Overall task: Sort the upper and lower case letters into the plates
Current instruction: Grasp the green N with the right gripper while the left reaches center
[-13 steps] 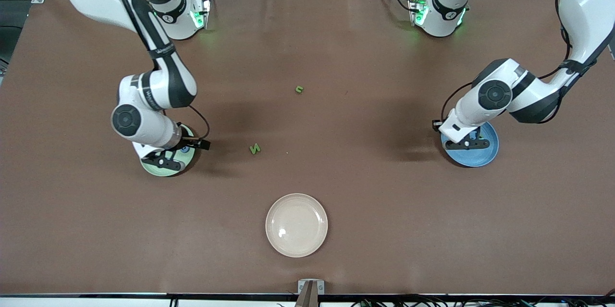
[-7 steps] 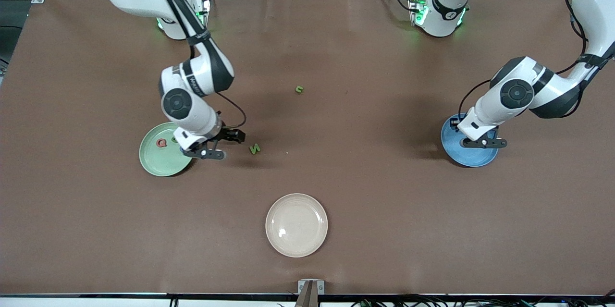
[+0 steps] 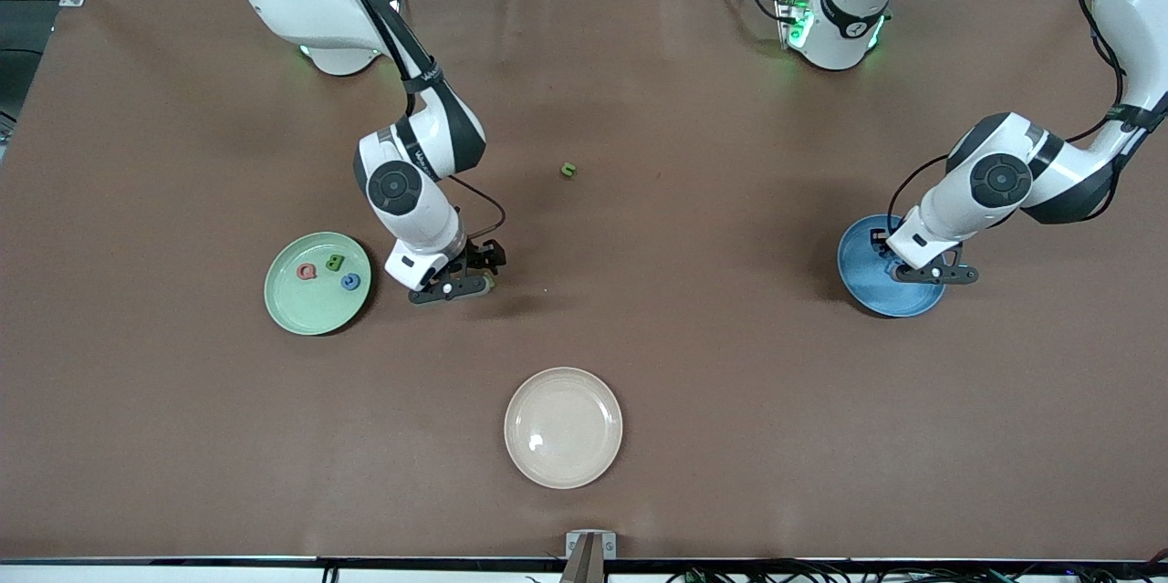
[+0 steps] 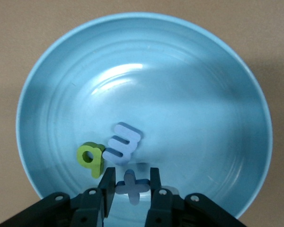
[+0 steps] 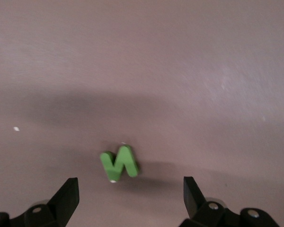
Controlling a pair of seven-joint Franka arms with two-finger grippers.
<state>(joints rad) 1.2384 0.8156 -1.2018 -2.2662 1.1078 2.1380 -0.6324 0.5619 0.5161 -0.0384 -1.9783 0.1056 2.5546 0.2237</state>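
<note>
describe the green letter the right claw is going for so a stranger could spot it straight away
Start at the mint plate toward the right arm's end of the table. Beside it, toward the table's middle, the right claw hangs open just above the brown table. The green N lies flat below it, bare on the table rather than in a plate, and nearer the front camera than the other loose green letter.
</note>
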